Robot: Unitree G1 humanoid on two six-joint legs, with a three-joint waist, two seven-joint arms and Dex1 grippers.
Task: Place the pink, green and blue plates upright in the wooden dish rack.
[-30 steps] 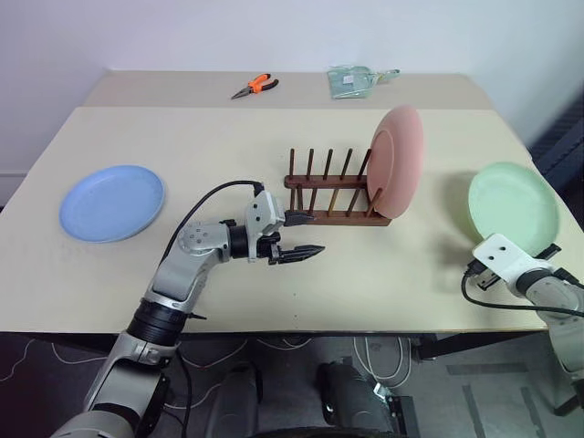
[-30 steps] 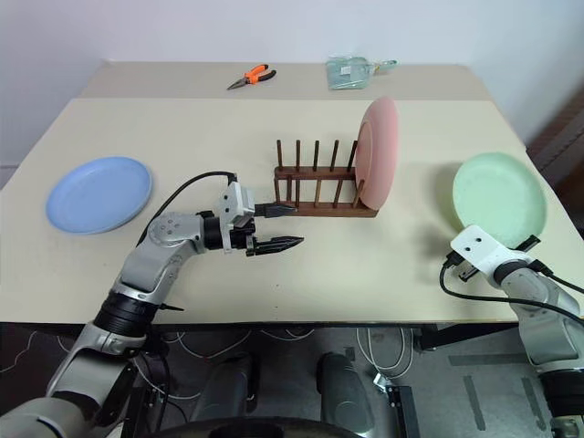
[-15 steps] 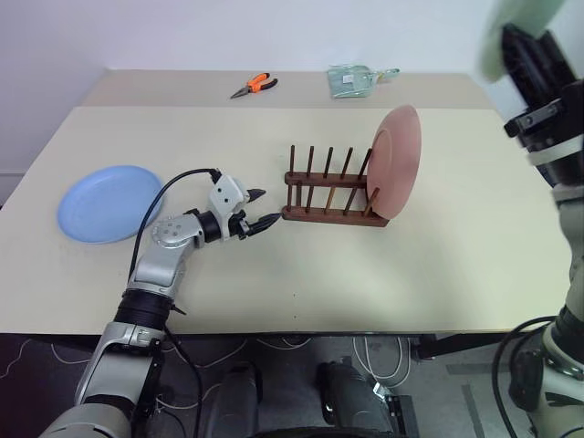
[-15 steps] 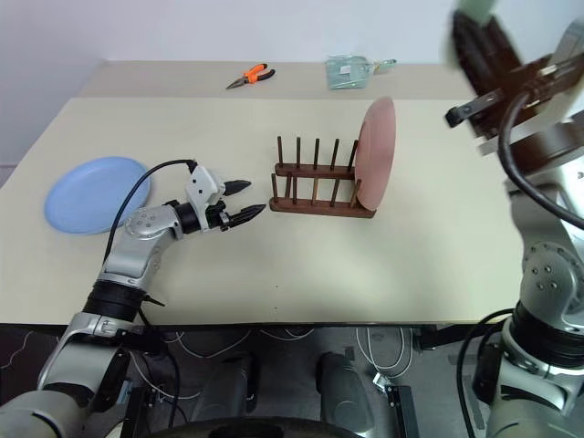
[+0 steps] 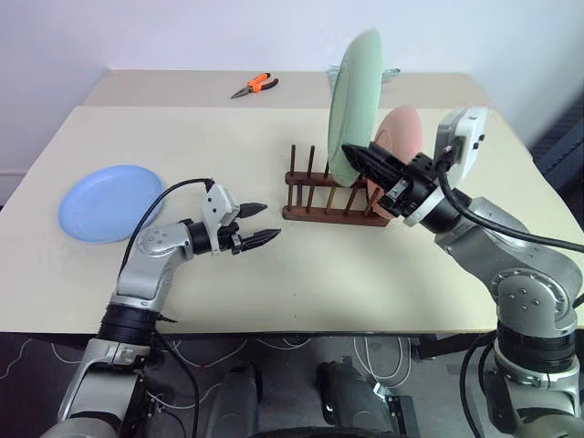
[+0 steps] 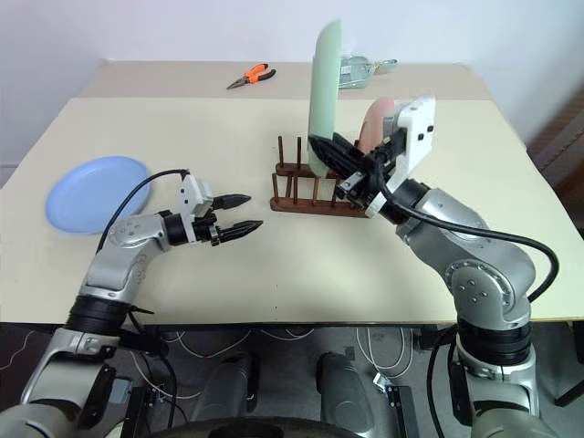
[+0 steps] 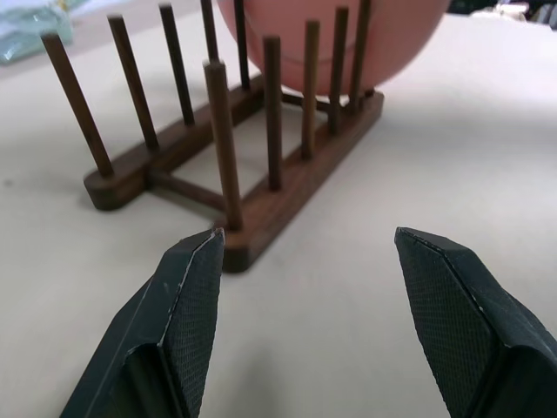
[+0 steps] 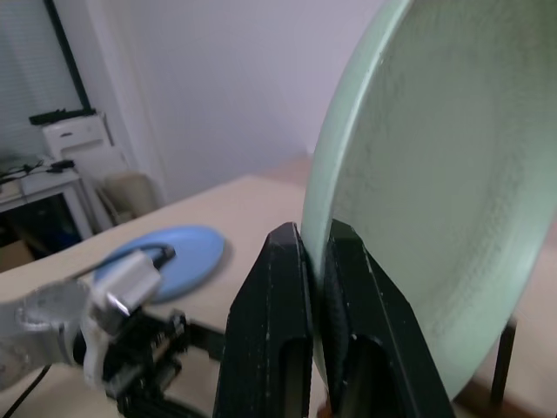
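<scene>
- While the right gripper (image 5: 358, 156) is clamped tight on the lower rim of the green plate (image 5: 353, 105), that plate is up in the air standing on edge, right above the wooden dish rack (image 5: 330, 192), over the pegs toward the middle of it.
- In the right wrist view the two black fingers (image 8: 277, 322) pinch the green rim between them, one on each face, so it's a proper grip and not just a touch.
- The pink plate (image 5: 402, 137) is already slotted upright at the rack's right end, leaning a bit between the last pegs. From the head views the green plate and the right arm cover a good part of it.
- The blue plate (image 5: 110, 202) lies flat on the table (image 5: 274, 274), way over on the left and well apart from the rack.
- The left gripper (image 5: 257, 225) has its fingers spread wide with nothing between them. It sits low over the table between the blue plate and the rack, pointing at the rack's left end.
- The left wrist view has the near end of the rack's base right beside one fingertip (image 7: 196, 261), but I can't tell if it actually touches.
- At the far side of the table there's a pair of orange-handled pliers (image 5: 255, 86), plus a clear plastic bag (image 6: 356, 70) that the green plate partly hides.
</scene>
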